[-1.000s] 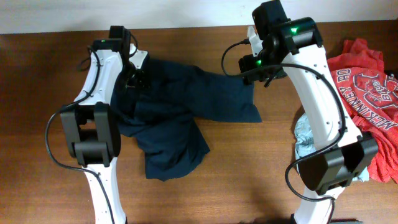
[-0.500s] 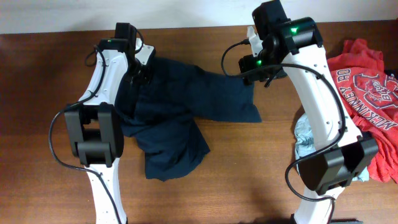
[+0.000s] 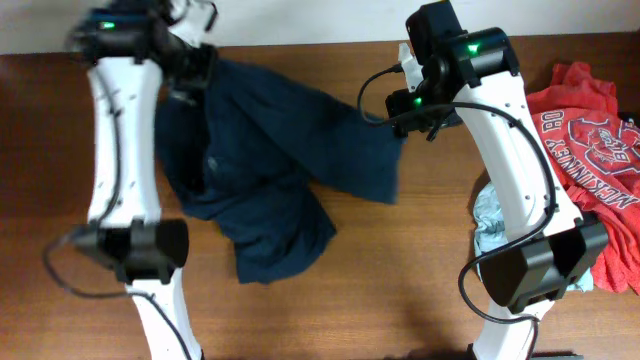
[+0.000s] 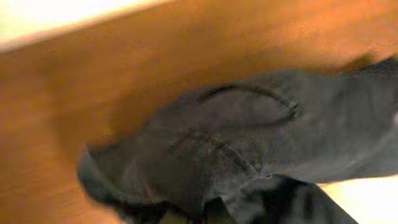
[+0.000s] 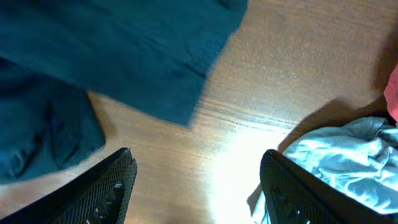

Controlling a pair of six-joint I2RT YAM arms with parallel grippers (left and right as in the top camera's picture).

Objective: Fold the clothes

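Left claw (image 3: pixel 193 68) just snapped shut on clothes (image 3: pixel 275 150), far-left corner; corner raised, fabric dragged left across table (image 3: pixel 400 280). Right claw (image 5: pixel 198 183) wide, empty. Judged: fold begun.

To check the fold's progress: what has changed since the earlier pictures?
The left gripper closed on the clothes near their far left corner and lifted that corner nearly straight up; their right end slid left after it. The right gripper stayed open; the red shirt and pale cloth did not move.
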